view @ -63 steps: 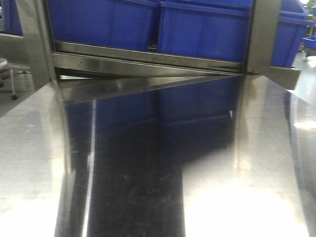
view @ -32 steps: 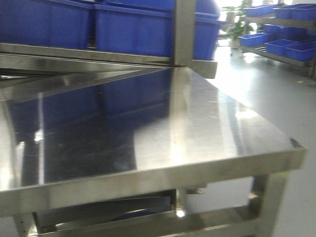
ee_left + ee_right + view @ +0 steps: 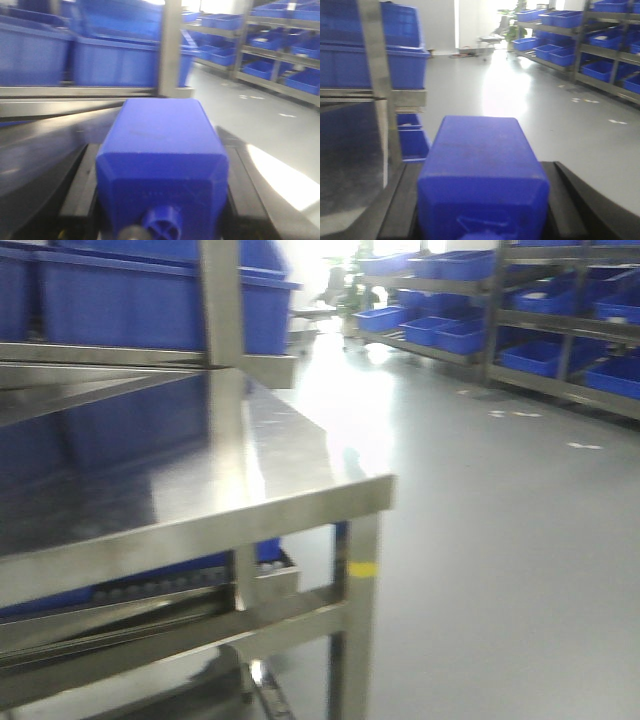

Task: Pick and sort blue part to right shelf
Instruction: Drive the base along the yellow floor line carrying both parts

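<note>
Table point(image 3: 300, 502) leftward; blue part point(image 3: 161, 172) in hand point(image 3: 160, 148)

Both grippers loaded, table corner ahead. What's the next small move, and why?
Probably turn the base right to centre the right shelf: it sits at the front view's right edge, the table fills the left, and the left gripper and right gripper each clamp a blue part.

A shiny steel table point(image 3: 250, 515) stands on grey floor point(image 3: 500, 560), its far edge meeting a rack rail point(image 3: 100, 355) under blue bins point(image 3: 120, 300).
</note>
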`<state>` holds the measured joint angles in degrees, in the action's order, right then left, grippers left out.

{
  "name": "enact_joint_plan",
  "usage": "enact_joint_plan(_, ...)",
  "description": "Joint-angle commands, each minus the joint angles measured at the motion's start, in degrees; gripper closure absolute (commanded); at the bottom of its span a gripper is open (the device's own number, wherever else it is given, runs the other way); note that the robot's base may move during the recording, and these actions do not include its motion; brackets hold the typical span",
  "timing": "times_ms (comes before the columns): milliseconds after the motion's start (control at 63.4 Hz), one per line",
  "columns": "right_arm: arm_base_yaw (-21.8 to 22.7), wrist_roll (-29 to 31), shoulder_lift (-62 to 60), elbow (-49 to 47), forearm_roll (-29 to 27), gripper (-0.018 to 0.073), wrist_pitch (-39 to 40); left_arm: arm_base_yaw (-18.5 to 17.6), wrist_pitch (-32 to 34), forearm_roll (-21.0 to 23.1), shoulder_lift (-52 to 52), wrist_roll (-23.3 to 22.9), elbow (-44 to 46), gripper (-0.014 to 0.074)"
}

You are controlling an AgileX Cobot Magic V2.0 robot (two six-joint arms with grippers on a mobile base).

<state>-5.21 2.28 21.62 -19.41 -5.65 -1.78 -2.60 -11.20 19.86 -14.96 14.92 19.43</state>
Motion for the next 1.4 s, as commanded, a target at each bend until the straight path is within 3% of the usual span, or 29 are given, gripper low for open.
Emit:
enact_joint_plan(0,0.28,0.42,0.30,-1.68,-0.09,0.0200,5.12,0.09,4.86,0.30,-0.39,-0.23,1.67,0.0210)
enact_joint_plan(1387,0.28,0.42,0.30,-1.68,-0.09,0.0200,5.12,0.09,4.86,0.30,-0.39,-0.23,1.67,0.0210)
